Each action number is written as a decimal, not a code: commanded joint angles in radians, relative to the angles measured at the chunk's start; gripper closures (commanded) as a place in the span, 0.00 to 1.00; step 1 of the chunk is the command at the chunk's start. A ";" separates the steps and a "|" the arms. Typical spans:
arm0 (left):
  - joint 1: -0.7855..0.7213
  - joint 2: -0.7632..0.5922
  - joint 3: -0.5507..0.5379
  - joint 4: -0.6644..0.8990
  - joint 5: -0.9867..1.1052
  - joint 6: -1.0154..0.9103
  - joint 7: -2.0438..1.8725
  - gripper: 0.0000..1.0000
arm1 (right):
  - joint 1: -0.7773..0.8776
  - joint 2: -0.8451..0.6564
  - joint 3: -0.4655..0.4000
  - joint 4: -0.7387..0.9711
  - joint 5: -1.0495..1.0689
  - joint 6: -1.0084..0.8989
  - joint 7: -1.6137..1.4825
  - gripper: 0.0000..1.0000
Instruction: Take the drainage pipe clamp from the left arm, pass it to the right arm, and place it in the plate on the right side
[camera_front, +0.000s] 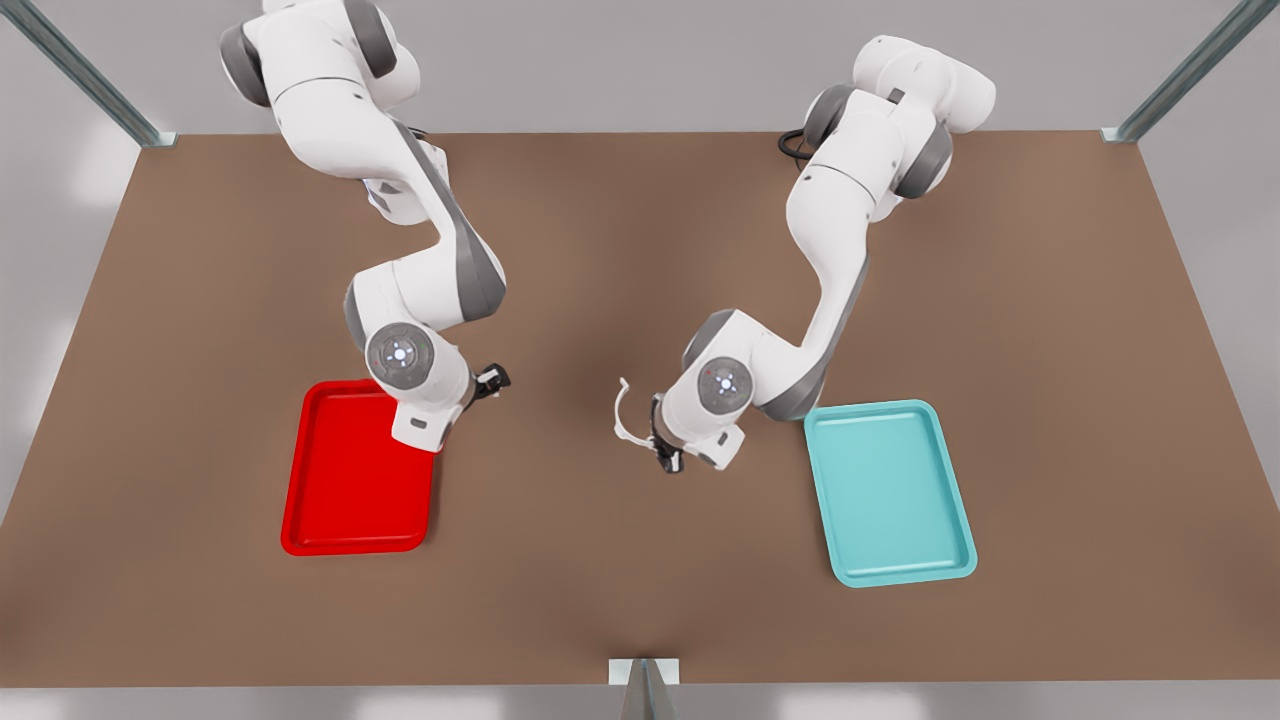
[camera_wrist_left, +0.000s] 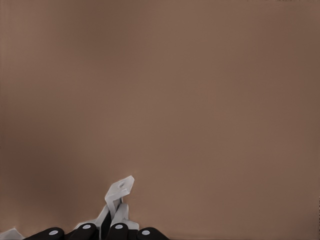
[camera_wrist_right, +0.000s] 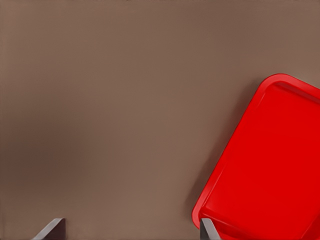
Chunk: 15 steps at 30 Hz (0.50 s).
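Red plate (camera_front: 340, 500) sits lower left by the open, empty right gripper (camera_front: 492, 380); left gripper (camera_front: 662, 455) pinches the drainage pipe clamp (camera_front: 624, 415) thinly, so a sloppy handoff could drop it.

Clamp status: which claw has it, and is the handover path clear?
Left claw shut on the drainage pipe clamp, above bare table. Right claw open, waiting beside the red plate. Nothing between them.

arms (camera_front: 830, 240): white shells | joints: grey | claws (camera_front: 490, 381): black
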 joint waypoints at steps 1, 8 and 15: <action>-0.013 0.002 0.002 0.013 -0.002 0.011 -0.482 0.79 | 0.025 0.006 0.003 0.000 0.011 0.075 0.110 0.00; -0.030 0.017 0.004 0.016 -0.015 0.068 -0.497 0.79 | 0.113 0.050 0.019 0.002 0.043 0.166 0.111 0.00; -0.030 0.016 0.005 0.015 -0.016 0.063 -0.290 0.79 | 0.188 0.092 0.020 0.010 0.118 0.262 0.114 0.00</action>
